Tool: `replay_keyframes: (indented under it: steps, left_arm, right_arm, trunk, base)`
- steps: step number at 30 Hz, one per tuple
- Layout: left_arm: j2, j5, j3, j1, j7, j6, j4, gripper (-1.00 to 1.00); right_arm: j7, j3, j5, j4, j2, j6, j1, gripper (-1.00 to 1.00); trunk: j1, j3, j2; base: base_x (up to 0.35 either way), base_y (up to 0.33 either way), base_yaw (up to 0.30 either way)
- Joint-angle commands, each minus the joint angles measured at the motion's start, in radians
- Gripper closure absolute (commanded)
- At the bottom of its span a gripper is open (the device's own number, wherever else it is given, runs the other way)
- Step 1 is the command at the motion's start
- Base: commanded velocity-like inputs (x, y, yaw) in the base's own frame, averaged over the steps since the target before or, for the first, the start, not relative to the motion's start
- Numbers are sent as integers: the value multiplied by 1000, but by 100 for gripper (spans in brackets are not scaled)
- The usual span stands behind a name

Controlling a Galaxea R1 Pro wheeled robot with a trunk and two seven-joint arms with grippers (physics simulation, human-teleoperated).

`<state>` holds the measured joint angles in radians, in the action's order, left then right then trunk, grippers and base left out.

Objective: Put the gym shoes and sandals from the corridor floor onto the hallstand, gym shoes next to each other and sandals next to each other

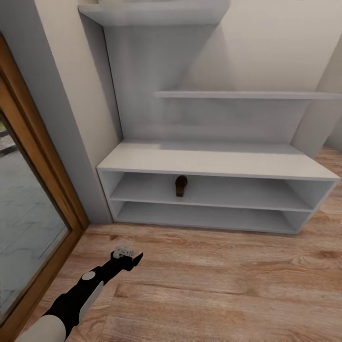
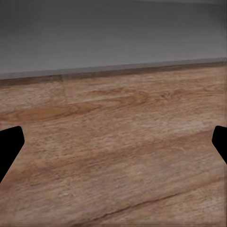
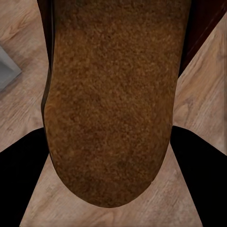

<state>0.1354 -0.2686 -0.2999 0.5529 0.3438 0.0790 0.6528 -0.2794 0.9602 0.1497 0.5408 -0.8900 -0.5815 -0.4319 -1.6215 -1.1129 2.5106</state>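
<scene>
Sandal [image 3: 111, 101] sits pinched between your right pincer [image 3: 113, 156] fingers, tan sole facing you, bare corridor floor [image 3: 198, 94] on both sides. Your left pincer [image 2: 113, 142] hangs spread wide over open planks, hallstand [image 1: 218, 161] ahead of it, second sandal [image 1: 181, 185] on its upper shelf bay.

Hallstand [image 1: 213, 164]: showing plain white, shading to pale grey in its bays. Sandal [image 1: 181, 185] on its upper shelf: showing dark brown. Sandal [image 3: 111, 99] between the right gripper's fingers [image 3: 198, 161]: showing a speckled tan-brown sole with a darker brown edge; fingers black. Corridor floor [image 1: 213, 285]: showing light brown planks with darker grain. Left arm [image 1: 80, 294]: black and white.
</scene>
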Motion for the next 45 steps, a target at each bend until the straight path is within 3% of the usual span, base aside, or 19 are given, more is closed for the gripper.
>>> replay_keyframes:
  steps: [1,14,24,45]
  left_arm:
    - [1,-7,-6,1,0,4,-1,-100]
    - [1,-7,-5,1,1,4,-1,-100]
    - [1,-6,-5,1,0,4,-1,-100]
    - [0,-7,-6,1,12,3,6,-100]
  right_arm:
    - [-2,5,4,1,0,-7,-1,100]
    - [-3,5,4,1,0,-7,-2,100]
    - [-3,3,4,1,0,-7,-1,100]
    - [-3,-1,2,2,0,-7,-1,100]
  trunk:
    - [0,-1,0]
    - [0,-1,0]
    - [0,-1,0]
    - [0,-1,0]
  base:
    - [-78,1,0]
    - [-197,168,-4]
    - [-19,35,-155]
    - [12,19,-6]
